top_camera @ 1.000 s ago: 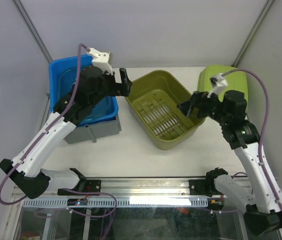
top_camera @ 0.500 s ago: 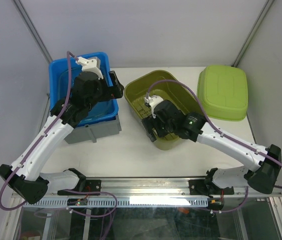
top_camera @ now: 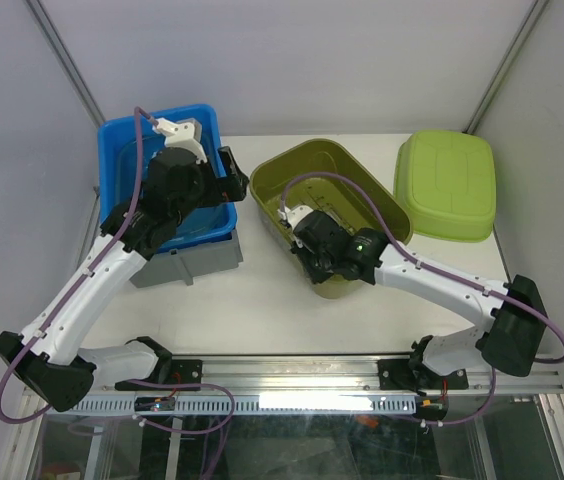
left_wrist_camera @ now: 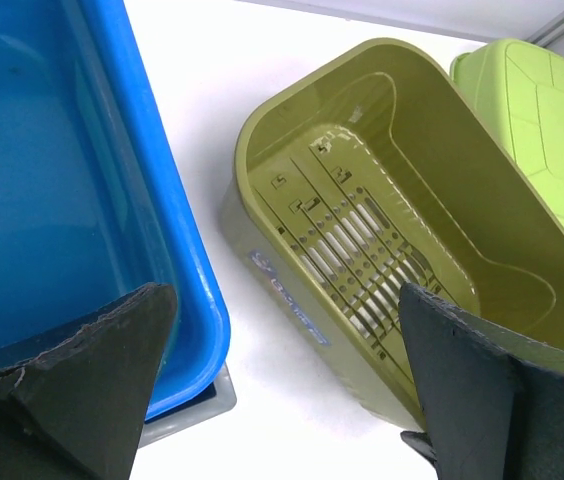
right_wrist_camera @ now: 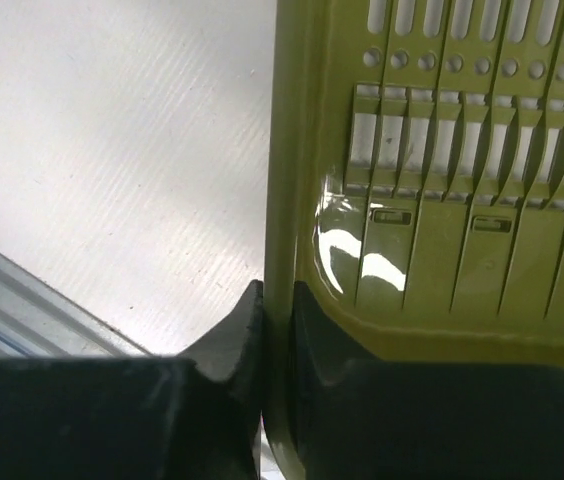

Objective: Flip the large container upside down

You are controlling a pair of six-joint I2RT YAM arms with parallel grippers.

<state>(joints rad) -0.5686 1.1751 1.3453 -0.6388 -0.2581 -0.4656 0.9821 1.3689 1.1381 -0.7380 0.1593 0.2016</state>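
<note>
Centrally in the top view, the olive container (top_camera: 372, 195) is sitting mouth-up on the white table (top_camera: 252, 300), with its slotted floor showing. The right gripper (top_camera: 312, 262) is reaching in from the lower right and is clamping the container's near-left wall. In the right wrist view its fingers (right_wrist_camera: 227, 340) are pinching that wall, one pressing on the outside and the other on the inside, with the rim running up the frame between them.

At upper left, the blue bin (top_camera: 122, 160) is resting on a grey box (top_camera: 192, 262). The left gripper (top_camera: 234, 178) is hovering over the bin's right rim, just beside the olive container and apart from it. In the left wrist view its fingers (left_wrist_camera: 92, 370) are spreading wide at the lower corners of the frame and are holding nothing. One is lying over the bin's interior and the other over the olive container's near end.

At upper right, a lime container (top_camera: 447, 185) is lying bottom-up on the table, just beside the olive container's far-right corner. Whether the two are touching cannot be told.
</note>
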